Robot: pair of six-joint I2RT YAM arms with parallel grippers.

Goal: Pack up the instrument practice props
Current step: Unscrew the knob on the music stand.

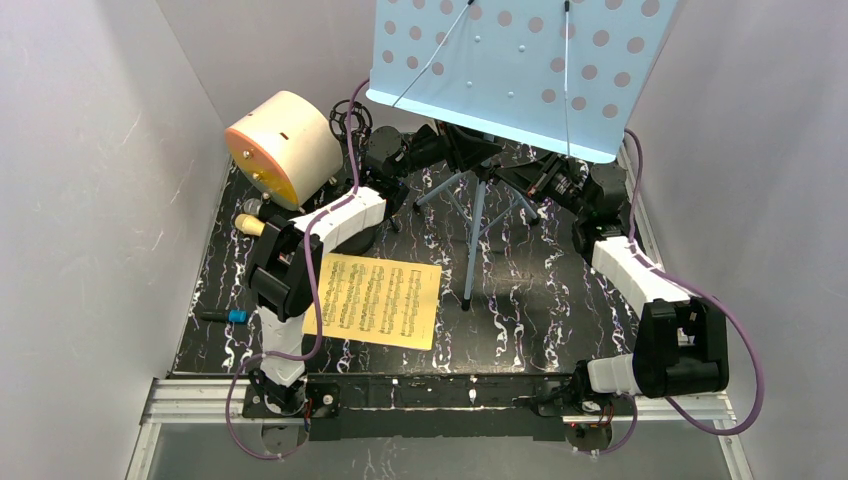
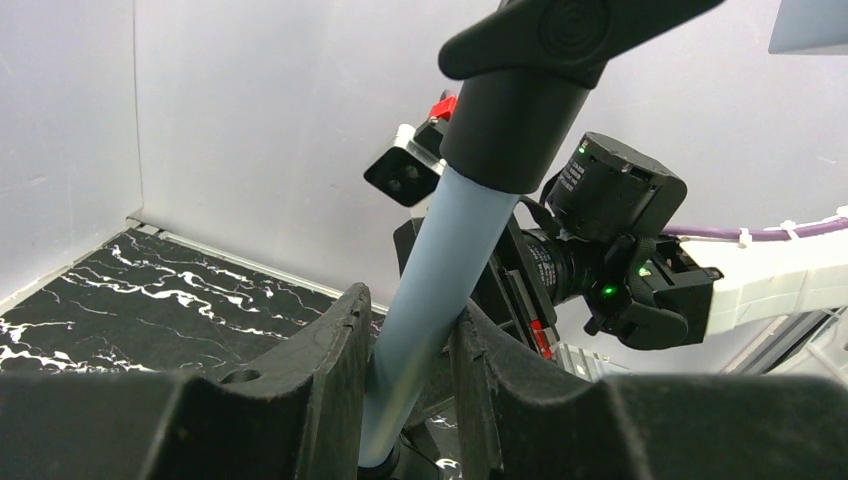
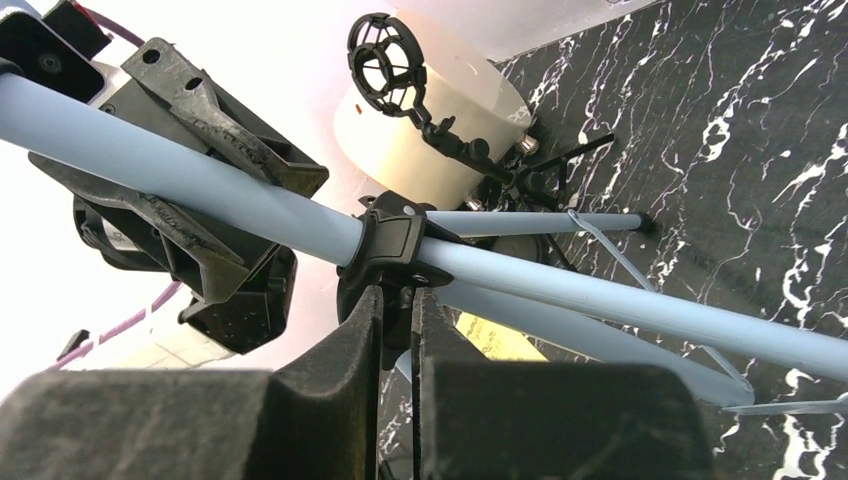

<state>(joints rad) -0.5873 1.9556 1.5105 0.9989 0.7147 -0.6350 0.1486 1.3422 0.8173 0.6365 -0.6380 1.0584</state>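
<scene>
While the left pincer (image 2: 408, 335) clamps the pole (image 2: 440, 270) of the rack (image 1: 510, 70) and the right pincer (image 3: 397, 300) nips its black collar (image 3: 395, 235), the rack stands on the bench (image 1: 540, 300), top-heavy: mismatched pulls may slip a grip and tip it onto the sheet (image 1: 375, 300).

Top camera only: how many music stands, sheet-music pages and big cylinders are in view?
music stand: 1
sheet-music page: 1
big cylinder: 1
Total: 3
</scene>
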